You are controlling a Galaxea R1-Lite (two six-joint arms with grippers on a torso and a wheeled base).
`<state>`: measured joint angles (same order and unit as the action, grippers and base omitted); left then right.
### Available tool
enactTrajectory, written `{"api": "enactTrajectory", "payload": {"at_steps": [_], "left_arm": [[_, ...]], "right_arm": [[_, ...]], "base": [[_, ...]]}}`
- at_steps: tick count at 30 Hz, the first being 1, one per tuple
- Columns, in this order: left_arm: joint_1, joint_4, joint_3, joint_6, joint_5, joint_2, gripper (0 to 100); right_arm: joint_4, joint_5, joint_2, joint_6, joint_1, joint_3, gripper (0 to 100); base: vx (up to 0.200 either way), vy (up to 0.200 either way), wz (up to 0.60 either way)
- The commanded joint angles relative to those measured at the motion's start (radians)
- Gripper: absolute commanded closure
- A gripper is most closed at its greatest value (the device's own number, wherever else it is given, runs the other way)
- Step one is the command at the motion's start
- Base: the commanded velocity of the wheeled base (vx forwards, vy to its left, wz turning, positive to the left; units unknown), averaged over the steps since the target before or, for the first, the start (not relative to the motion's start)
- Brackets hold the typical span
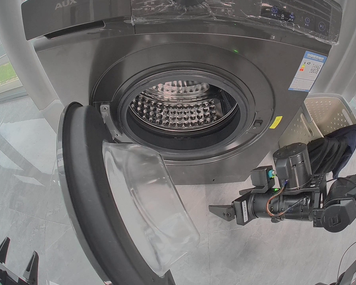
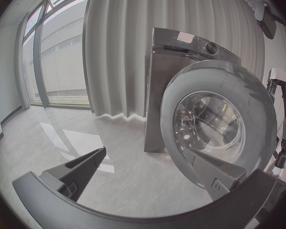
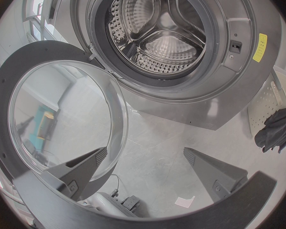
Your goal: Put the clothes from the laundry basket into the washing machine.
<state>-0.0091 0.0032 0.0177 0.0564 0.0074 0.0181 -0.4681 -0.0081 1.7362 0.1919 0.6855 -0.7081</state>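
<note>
Here we find the dark clothes [image 1: 338, 152] not yet loaded: they hang over the near rim of the pale laundry basket [image 1: 329, 113], which stands on the floor just beside the washing machine [image 1: 87, 68] on our right. The bundle is limp, and we judge that its own weight drapes it so. Its folds and long axis run from the basket's inside down over the rim toward the floor, the loose end pointing downward. The basket's place at the machine's side looks chosen to keep the carry short. Our right gripper [image 1: 222, 212] sits low before the machine, near the clothes but apart from them, pointing away from the basket toward our left, its fingers spread and holding nothing. The drum [image 1: 178, 109] shows bare metal, with no garment visible inside. The door [image 1: 83, 187] is swung wide on its hinge toward our left, which we take as keeping the mouth clear for loading. Our left gripper [image 1: 17, 255] waits low beyond the door, fingers likewise parted and empty.
</note>
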Motion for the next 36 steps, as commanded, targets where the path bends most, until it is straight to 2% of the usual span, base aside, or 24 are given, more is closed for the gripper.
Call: {"api": "enactTrajectory", "payload": {"at_steps": [1,10,15,26,33,36], "left_arm": [[-0.002,0.000,-0.016,0.000,0.000,-0.012,0],[-0.002,0.000,-0.016,0.000,0.000,-0.012,0],[-0.002,0.000,-0.016,0.000,0.000,-0.012,0],[-0.002,0.000,-0.016,0.000,0.000,-0.013,0],[-0.002,0.000,-0.016,0.000,0.000,-0.013,0],[-0.002,0.000,-0.016,0.000,0.000,-0.013,0]], "right_arm": [[-0.001,0.000,-0.001,0.000,0.006,-0.005,0],[-0.001,-0.004,0.048,-0.002,0.011,-0.047,0],[-0.001,-0.004,0.075,0.003,0.046,-0.059,0],[-0.090,-0.015,0.114,0.018,0.112,-0.074,0],[-0.090,-0.018,0.129,0.020,0.085,-0.102,0],[-0.090,-0.033,0.166,0.021,0.060,-0.131,0]], "base": [[-0.200,0.000,0.00],[-0.200,0.000,0.00],[-0.200,0.000,0.00],[0.000,0.000,0.00],[0.000,0.000,0.00],[-0.200,0.000,0.00]]}}
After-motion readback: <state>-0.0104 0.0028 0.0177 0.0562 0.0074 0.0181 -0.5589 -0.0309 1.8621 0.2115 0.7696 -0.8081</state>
